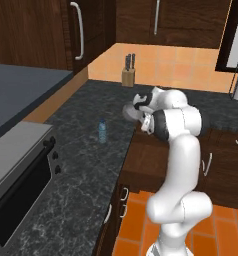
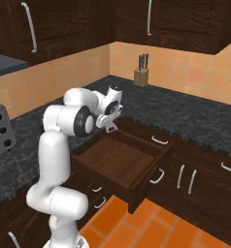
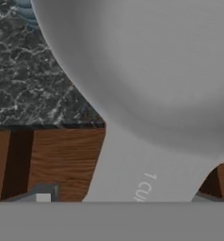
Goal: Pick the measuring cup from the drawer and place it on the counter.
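The measuring cup [image 3: 147, 70], shiny grey metal, looms close in the hand view, its flat handle [image 3: 132, 179] marked "1 CUP" running down between my fingertips [image 3: 41, 197]. My gripper [image 3: 121, 197] is shut on that handle. From the left base view the cup [image 1: 127, 110] hangs at the counter's [image 1: 81, 150] edge, with the gripper [image 1: 135, 116] just behind it. The bowl is over the dark speckled stone [image 3: 29, 84]; the handle is over the drawer's wood. The drawer [image 2: 122, 160] stands pulled open below the gripper [image 2: 110, 127], its inside bare.
A small clear blue bottle [image 1: 102, 131] stands on the counter left of the cup. A knife block [image 1: 128, 75] sits by the back wall. A grey oven box [image 1: 16, 170] takes up the near left counter. Cabinet doors [image 2: 185, 179] flank the open drawer.
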